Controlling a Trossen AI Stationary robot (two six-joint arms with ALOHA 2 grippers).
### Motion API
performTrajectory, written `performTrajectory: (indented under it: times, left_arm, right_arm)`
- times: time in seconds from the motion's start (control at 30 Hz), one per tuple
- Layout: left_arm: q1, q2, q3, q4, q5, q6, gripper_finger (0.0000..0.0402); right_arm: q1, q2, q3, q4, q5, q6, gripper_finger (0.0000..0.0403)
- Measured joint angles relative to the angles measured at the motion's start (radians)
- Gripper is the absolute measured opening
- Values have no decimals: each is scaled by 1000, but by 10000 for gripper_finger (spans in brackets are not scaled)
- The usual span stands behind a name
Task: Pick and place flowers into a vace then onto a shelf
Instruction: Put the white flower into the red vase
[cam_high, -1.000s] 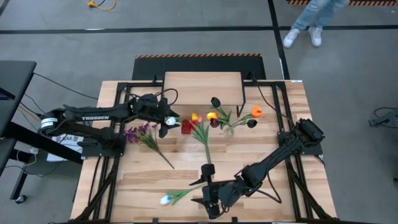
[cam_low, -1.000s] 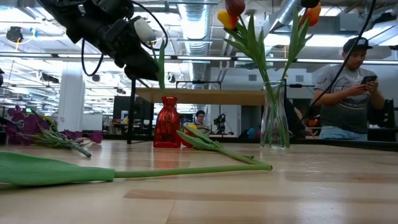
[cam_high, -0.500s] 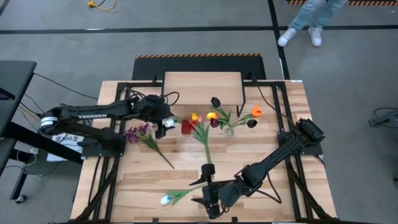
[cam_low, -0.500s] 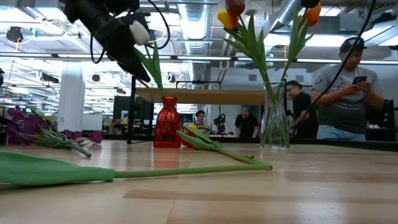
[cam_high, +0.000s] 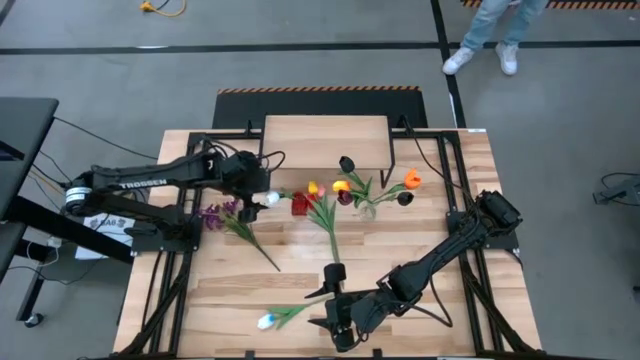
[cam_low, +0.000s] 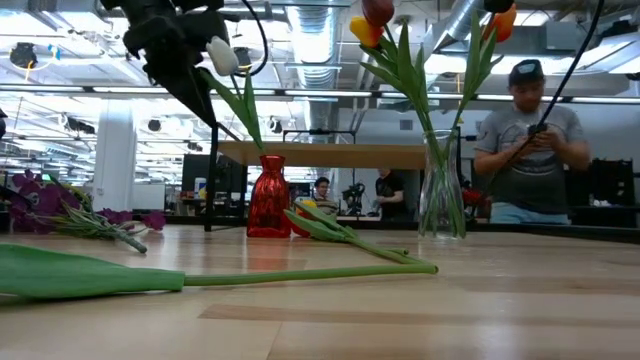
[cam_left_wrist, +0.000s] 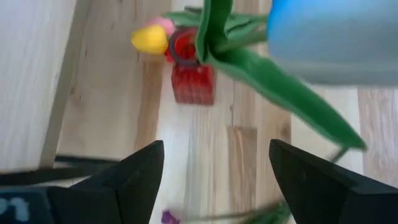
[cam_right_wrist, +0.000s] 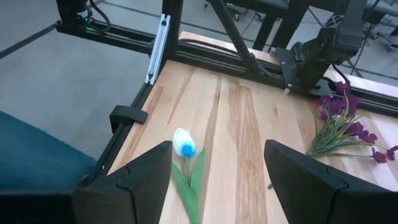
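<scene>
Left pincer (cam_high: 258, 192) has drawn back, open, from white tulip (cam_high: 272, 198) (stem in red vase (cam_high: 300, 204)); right pincer (cam_right_wrist: 214, 180) open.

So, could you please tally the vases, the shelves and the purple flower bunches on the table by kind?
Red glass vase: 1
Clear glass vase: 1
Light-wood shelf on black metal legs: 1
Bunch of small purple blossoms: 1
Total: 4

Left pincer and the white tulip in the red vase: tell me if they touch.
Apart. The left wrist view shows the open left pincer with bare table between its fingers, while the white tulip is close to the camera, its stem in the red vase.
</scene>
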Motion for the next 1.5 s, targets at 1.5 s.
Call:
performTrajectory:
  times: [1.5]
  left_arm:
    - [-749,-716,-626,769,-215,-528,281]
  right_arm:
    - [-80,397,344,-400,-229,221,249]
